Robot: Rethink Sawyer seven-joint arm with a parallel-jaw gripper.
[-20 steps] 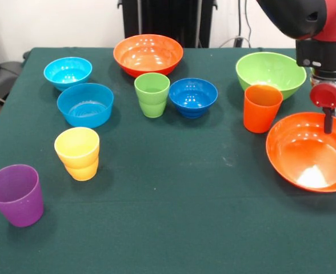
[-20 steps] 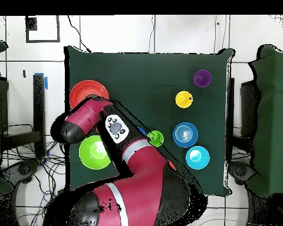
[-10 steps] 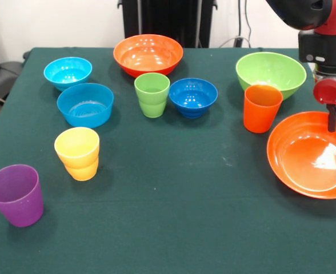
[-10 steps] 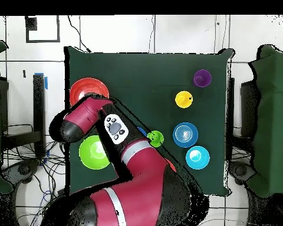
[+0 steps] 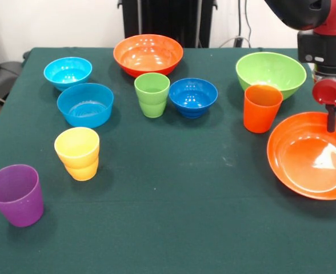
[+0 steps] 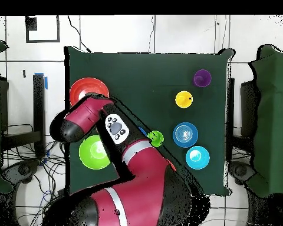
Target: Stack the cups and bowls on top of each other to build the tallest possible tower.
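Observation:
My gripper (image 5: 331,123) is at the far rim of a large orange bowl (image 5: 305,165) at the right, shut on the rim; the bowl tilts toward the camera. An orange cup (image 5: 262,108) and a lime green bowl (image 5: 270,71) stand beside it. A second orange bowl (image 5: 148,54) is at the back. A green cup (image 5: 152,94) stands next to a dark blue bowl (image 5: 193,97). Two light blue bowls (image 5: 68,71) (image 5: 85,104), a yellow cup (image 5: 77,153) and a purple cup (image 5: 15,194) are on the left. All stand singly.
The green table cloth (image 5: 174,217) bears everything. In the overhead view my arm (image 6: 117,141) covers the gripper, the orange cup and much of the table's near side; the held orange bowl (image 6: 85,89) shows beyond it.
The gripper has risen slightly and the orange bowl's far rim has come up with it, tilting the bowl more toward the camera. Little differs over the last half second.

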